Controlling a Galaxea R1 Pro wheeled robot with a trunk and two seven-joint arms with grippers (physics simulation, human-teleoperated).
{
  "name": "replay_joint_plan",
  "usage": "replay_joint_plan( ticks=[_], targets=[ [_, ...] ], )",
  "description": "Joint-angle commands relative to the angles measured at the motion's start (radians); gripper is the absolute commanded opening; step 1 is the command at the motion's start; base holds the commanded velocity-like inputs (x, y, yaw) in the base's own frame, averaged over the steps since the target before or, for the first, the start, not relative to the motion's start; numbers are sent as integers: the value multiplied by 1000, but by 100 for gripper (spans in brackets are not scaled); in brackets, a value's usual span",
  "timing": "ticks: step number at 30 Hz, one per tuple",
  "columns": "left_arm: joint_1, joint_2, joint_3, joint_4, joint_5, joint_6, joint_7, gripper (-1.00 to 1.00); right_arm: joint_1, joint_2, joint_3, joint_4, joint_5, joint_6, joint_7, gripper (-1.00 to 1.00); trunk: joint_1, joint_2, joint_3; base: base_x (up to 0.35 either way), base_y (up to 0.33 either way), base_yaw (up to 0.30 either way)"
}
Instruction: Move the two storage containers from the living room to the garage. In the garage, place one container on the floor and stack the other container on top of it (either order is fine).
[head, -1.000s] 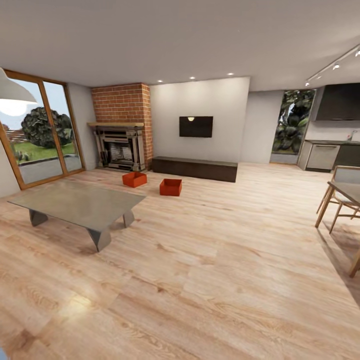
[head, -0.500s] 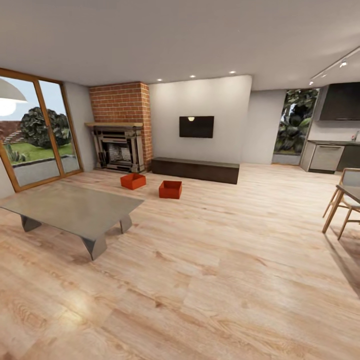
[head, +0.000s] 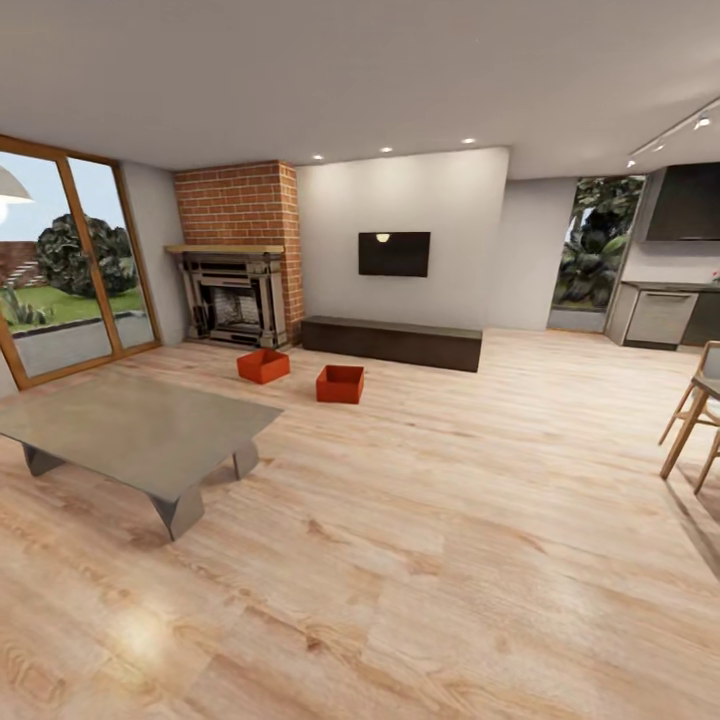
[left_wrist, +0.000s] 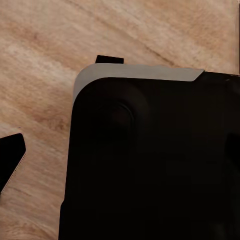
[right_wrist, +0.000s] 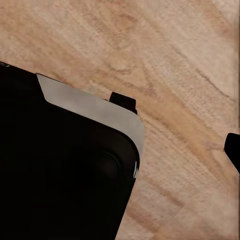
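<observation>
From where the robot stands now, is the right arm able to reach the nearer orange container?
Probably not. The nearer container sits far across the wood floor near the dark low cabinet; nothing blocks the path, but the robot likely must drive closer.

Two orange-red open bins, left (head: 264, 365) and right (head: 341, 383), upright, apart on far wood floor (head: 450, 520).

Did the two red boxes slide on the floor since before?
No. The two storage containers sit the same way before the fireplace; the camera moved.
</observation>
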Motion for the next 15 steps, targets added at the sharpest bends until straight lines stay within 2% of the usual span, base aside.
replay_joint_plan(
  ticks=[1, 15],
  targets=[
    [0, 0, 0, 0, 8, -2, -1, 100, -1, 0, 8, 2, -10, -5, 1, 100, 1, 0, -1, 323, 0, 0],
    [0, 0, 0, 0, 8, -2, -1, 100, -1, 1, 8, 2, -10, -5, 1, 100, 1, 0, -1, 323, 0, 0]
  ],
)
